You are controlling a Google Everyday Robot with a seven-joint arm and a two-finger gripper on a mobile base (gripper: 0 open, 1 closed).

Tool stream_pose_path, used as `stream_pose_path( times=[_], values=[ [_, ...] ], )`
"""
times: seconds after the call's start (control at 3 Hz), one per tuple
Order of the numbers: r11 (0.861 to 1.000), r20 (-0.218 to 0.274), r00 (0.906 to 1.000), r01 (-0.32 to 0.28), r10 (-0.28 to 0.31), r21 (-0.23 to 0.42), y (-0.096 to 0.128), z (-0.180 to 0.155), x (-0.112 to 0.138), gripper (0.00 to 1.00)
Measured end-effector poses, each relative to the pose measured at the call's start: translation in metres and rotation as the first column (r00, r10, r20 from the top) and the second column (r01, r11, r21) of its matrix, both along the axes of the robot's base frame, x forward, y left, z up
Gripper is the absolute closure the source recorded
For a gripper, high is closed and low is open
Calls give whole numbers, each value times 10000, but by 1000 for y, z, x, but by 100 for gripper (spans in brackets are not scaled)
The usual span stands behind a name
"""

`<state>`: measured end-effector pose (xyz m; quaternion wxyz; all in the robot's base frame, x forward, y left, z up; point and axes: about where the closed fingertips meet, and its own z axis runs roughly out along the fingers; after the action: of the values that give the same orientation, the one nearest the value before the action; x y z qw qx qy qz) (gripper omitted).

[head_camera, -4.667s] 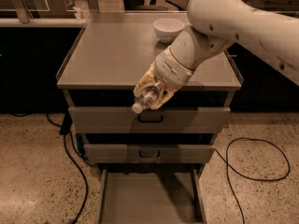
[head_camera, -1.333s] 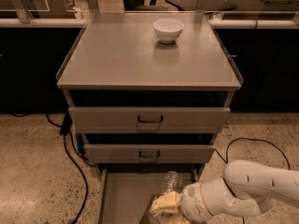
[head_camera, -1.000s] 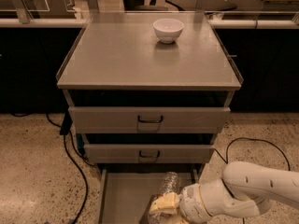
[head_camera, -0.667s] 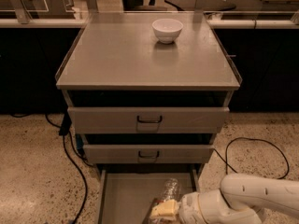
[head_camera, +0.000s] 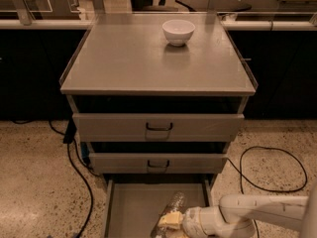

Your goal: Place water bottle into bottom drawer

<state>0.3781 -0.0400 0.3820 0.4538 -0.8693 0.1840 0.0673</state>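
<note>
The water bottle (head_camera: 175, 202) is a clear crinkled bottle lying lengthwise low over the floor of the bottom drawer (head_camera: 131, 209), right of its middle. This drawer is pulled out, a shallow grey tray under two shut drawers. My gripper (head_camera: 168, 221), with pale yellow fingers, reaches in from the right at the bottom edge of the camera view. It is shut on the bottle's near end. The white arm (head_camera: 257, 213) stretches off to the right. Whether the bottle rests on the drawer floor is hidden by the hand.
A white bowl (head_camera: 178, 31) stands at the back of the grey cabinet top (head_camera: 148, 63). The two upper drawers (head_camera: 158, 127) are shut, with dark handles. Black cables lie on the speckled floor left (head_camera: 74, 177) and right (head_camera: 270, 170) of the cabinet.
The gripper carried the bottle from in front of the top drawer down into the bottom drawer. Over the last second it sank a little lower and toward the left.
</note>
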Motion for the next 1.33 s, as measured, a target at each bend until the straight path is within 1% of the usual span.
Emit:
stream_pose_path(
  times=[0.33, 0.67, 1.0, 1.33],
  values=[
    [9999, -1047, 9945, 55, -66, -104, 29, -84, 8, 100],
    [9998, -1617, 9866, -206, 200, -20, 62, -136, 16, 100],
    [9997, -1640, 9863, -210, 191, -103, 71, -131, 17, 100],
    [9959, -1524, 9882, -5, -134, -910, 80, -122, 26, 100]
  ],
)
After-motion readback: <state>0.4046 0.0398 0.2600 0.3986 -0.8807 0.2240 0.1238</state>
